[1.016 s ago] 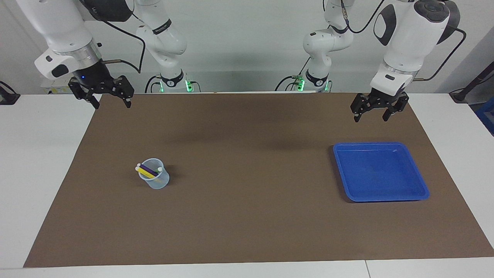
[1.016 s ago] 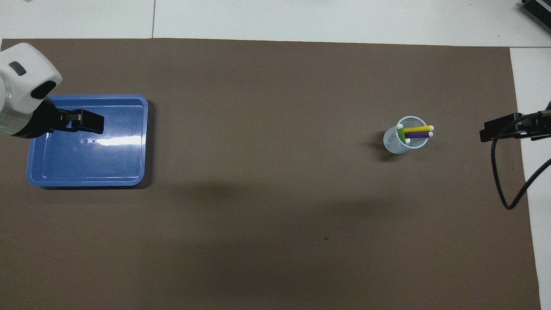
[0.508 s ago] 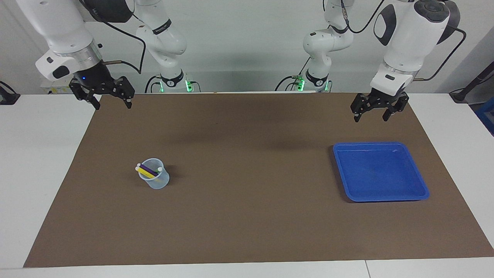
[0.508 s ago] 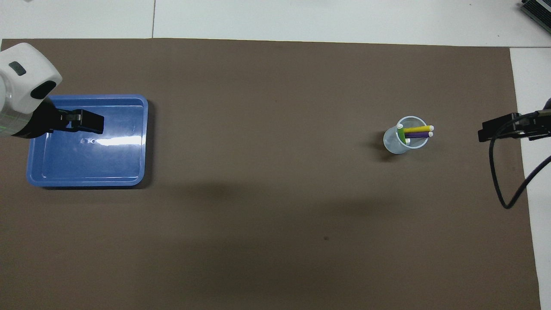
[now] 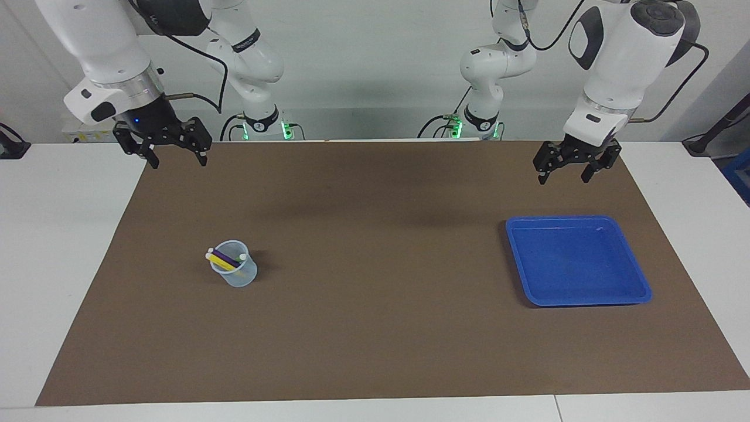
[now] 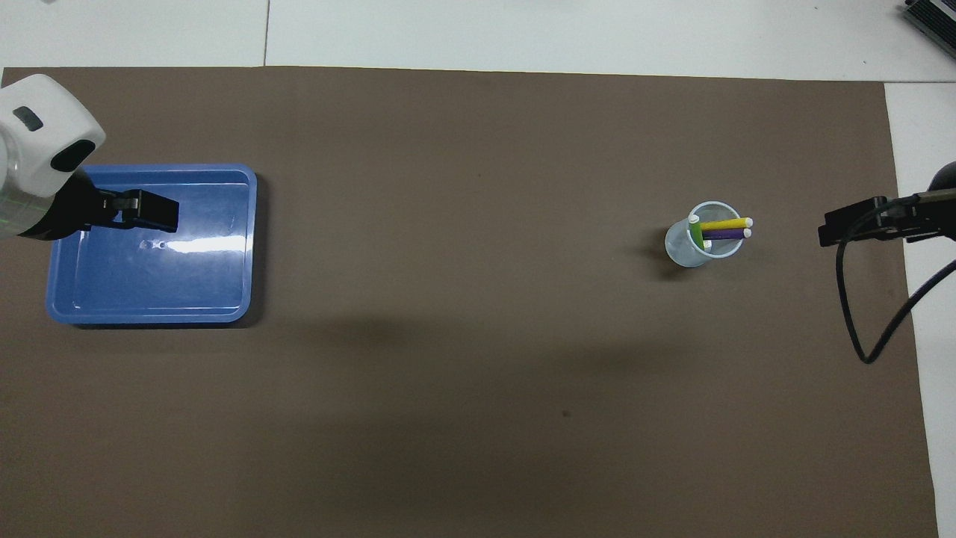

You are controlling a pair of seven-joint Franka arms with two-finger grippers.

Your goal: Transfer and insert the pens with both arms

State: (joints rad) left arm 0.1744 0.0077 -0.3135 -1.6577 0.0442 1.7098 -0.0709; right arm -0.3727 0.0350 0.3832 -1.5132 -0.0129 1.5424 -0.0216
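— Three thin marker pens, one yellow, one green and one purple, each with a pale whitish end, stand leaning in a small clear plastic cup on the brown mat, toward the right arm's end of the table. Where do the fingers stand?

— Well apart from the pens. The right arm's black two-finger gripper hangs in the air over the mat's corner at that end, fingers spread, nothing between them. The left arm's black two-finger gripper hangs over the shallow blue plastic tray, fingers also spread and empty.

— Anything hard to make out?

— From overhead the left gripper covers part of the tray, though the facing camera makes it look behind the tray because it is raised. The right gripper is cut off at the picture's edge there, only a dark tip and a looping black cable showing. The pens' lower parts sit inside the cup, blurred by its wall, and the green one is mostly hidden in the facing view.

— What differs from a second ago?

— The right gripper has shifted a little along the mat's edge toward the cup's side; overhead its tip reaches further in. The left gripper, pens, cup and tray sit as before.
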